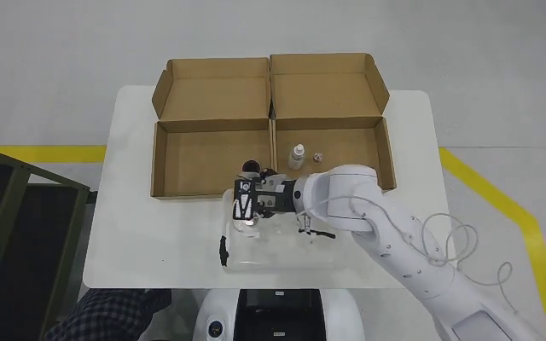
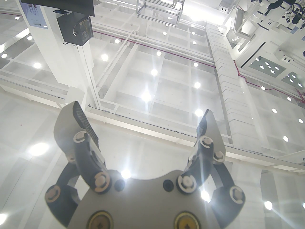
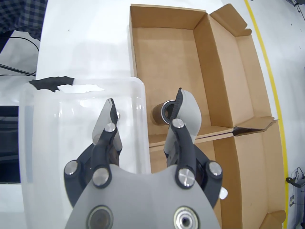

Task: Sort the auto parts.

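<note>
My right gripper (image 3: pixel 145 106) is open and hangs over the border between a clear plastic tray (image 3: pixel 59 129) and the left cardboard box (image 3: pixel 166 55). One finger is over the tray, the other over the box's near corner. A dark cylindrical bushing (image 3: pixel 160 115) lies in that corner, just beyond the fingertip over the box. From above, the right gripper (image 1: pixel 245 201) sits at the tray's far edge (image 1: pixel 281 260), with the bushing (image 1: pixel 250 164) just past it. The right box (image 1: pixel 375 162) holds a small white bottle (image 1: pixel 296 155) and a tiny part (image 1: pixel 317 156). My left gripper (image 2: pixel 141 109) is open, holds nothing and points up at the ceiling.
Both boxes stand side by side at the back of the white table (image 1: pixel 136 213), lids folded away. A strip of black tape (image 3: pixel 51 83) marks one tray corner. A yellow floor line (image 1: pixel 486 187) runs past the table.
</note>
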